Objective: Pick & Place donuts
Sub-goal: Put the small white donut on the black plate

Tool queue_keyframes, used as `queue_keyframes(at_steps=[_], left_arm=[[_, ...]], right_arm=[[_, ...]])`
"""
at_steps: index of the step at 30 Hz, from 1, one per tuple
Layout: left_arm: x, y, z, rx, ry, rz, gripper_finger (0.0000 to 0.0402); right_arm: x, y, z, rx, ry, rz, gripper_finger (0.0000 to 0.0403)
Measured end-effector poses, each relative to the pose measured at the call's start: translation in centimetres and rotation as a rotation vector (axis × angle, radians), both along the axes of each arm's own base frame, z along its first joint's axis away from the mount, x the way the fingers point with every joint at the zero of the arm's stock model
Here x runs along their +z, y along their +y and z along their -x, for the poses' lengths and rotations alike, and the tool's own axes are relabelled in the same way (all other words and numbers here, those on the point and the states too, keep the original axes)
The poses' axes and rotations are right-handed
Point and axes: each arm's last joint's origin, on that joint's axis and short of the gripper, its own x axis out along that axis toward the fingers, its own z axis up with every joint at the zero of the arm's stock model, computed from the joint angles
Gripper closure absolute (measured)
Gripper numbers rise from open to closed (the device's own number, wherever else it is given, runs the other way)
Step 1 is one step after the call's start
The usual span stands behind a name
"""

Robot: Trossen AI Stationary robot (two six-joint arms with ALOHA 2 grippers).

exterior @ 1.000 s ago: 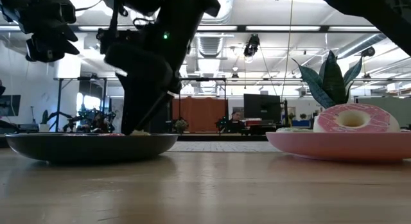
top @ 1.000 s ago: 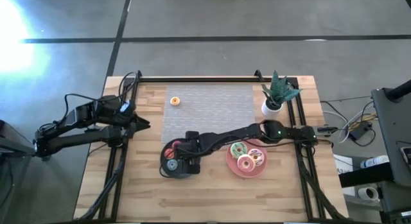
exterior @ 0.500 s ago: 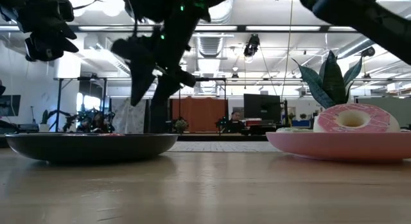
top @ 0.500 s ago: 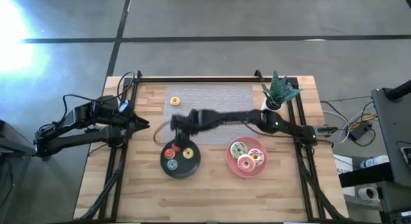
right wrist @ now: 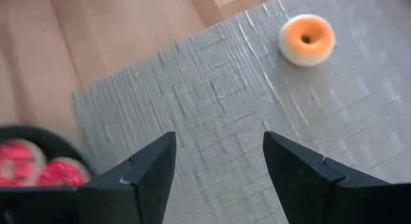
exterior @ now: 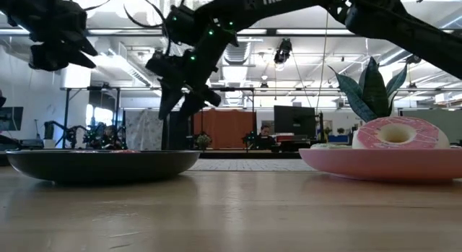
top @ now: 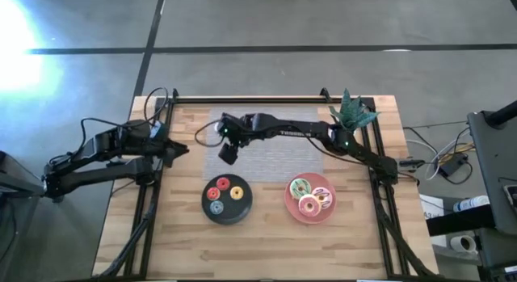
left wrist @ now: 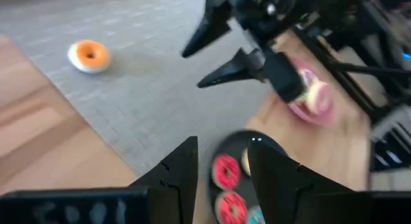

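Note:
A small orange donut (right wrist: 307, 40) lies on the grey mat (top: 279, 145) and also shows in the left wrist view (left wrist: 90, 56). My right gripper (top: 229, 152) hovers open and empty above the mat, short of that donut, its fingers apart in its wrist view (right wrist: 218, 142). The black plate (top: 242, 213) holds tiny red (top: 222, 184), yellow (top: 237, 193), orange-red and blue donuts. The pink plate (top: 288, 204) carries the three larger donuts: green-white sprinkled (top: 300, 187), striped white (top: 322, 196) and pink (top: 308, 206). My left gripper (top: 179, 149) waits open at the table's left side.
A potted plant (top: 347, 120) stands at the far right corner of the table. A black frame rail (top: 250, 98) runs along the far edge and down both sides. Bare wood lies in front of the two plates toward the near edge.
My right gripper has risen off the black plate and swung toward the far edge, out over the grey mat toward the orange donut. With the gripper gone, the yellow donut shows lying on the black plate beside the red ones.

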Motion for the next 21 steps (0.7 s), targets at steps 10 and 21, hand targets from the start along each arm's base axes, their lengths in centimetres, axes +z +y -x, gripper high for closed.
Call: queue_keyframes(at_steps=[10,21], left_arm=[[-1.7,3.6,-6.6,0.055,0.120,-0.019,0.0291],[-6.2,12.9,-10.3,0.041,0.169,0.184,0.0291]], right_arm=[[3.6,-1.8,3.2,-0.067,0.083,-0.081,0.0184],[12.4,-1.5,8.4,-0.194,0.068,0.153,0.0184]])
